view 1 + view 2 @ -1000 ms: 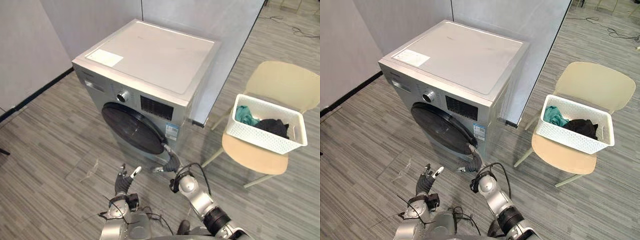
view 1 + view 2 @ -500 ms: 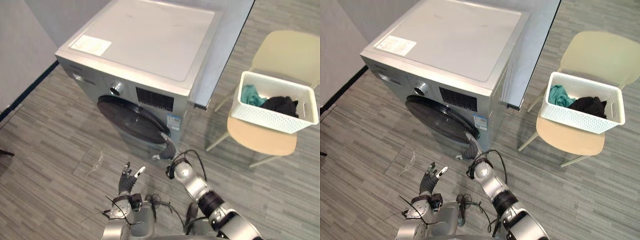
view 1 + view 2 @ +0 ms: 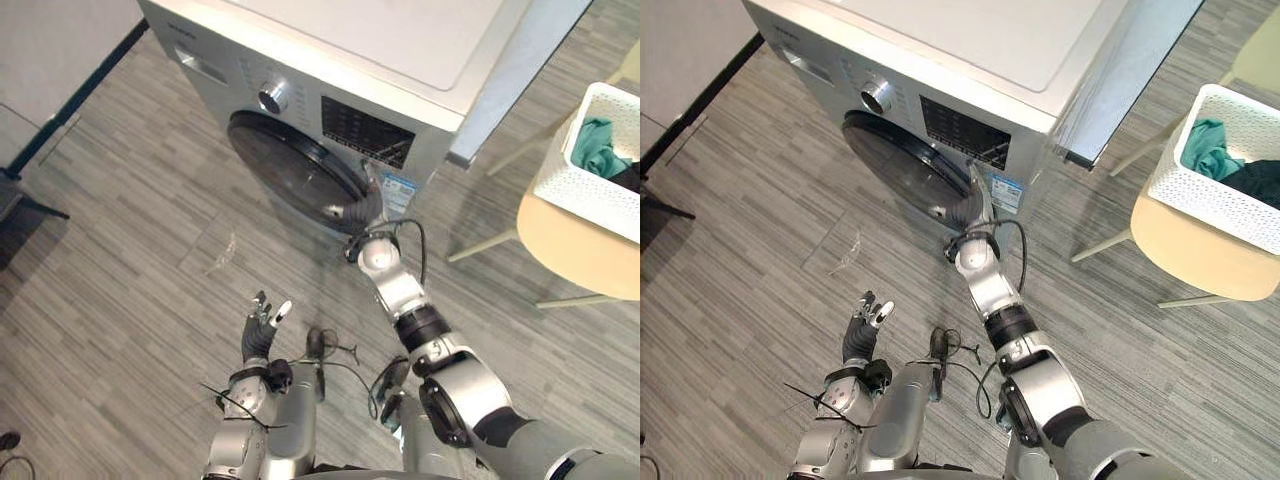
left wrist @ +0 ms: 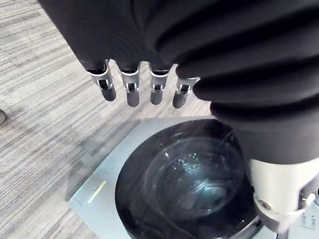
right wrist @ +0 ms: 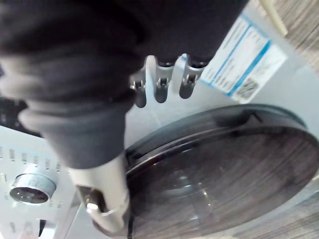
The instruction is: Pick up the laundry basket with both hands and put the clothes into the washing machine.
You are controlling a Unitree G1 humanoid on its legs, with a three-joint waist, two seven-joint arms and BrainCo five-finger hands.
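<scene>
Two hands, and neither holds anything. The right hand (image 3: 371,200) is up against the front of the washer (image 3: 420,50), at the right edge of its round door (image 3: 290,170). Its fingers (image 5: 160,84) are loosely straight and reach near a blue-and-white sticker (image 5: 244,55). The thumb (image 5: 107,199) lies down beside the door's rim (whether it touches the rim, I cannot tell). The door is shut, its dark glass facing out, with a dial (image 3: 270,98) above it on the panel.

The left hand (image 3: 262,322) hangs low over the grey plank floor (image 3: 120,230), in front of the washer and apart from it. Its fingers (image 4: 132,92) are straight and spread, with the thumb out to the side.

Off to the washer's right, well apart from both hands, the white basket (image 3: 590,195) sits on the seat of a pale chair (image 3: 580,255), toward the seat's back edge. Teal cloth (image 3: 597,140) lies at the basket's end nearer the washer, with dark cloth (image 3: 630,178) beside it.
</scene>
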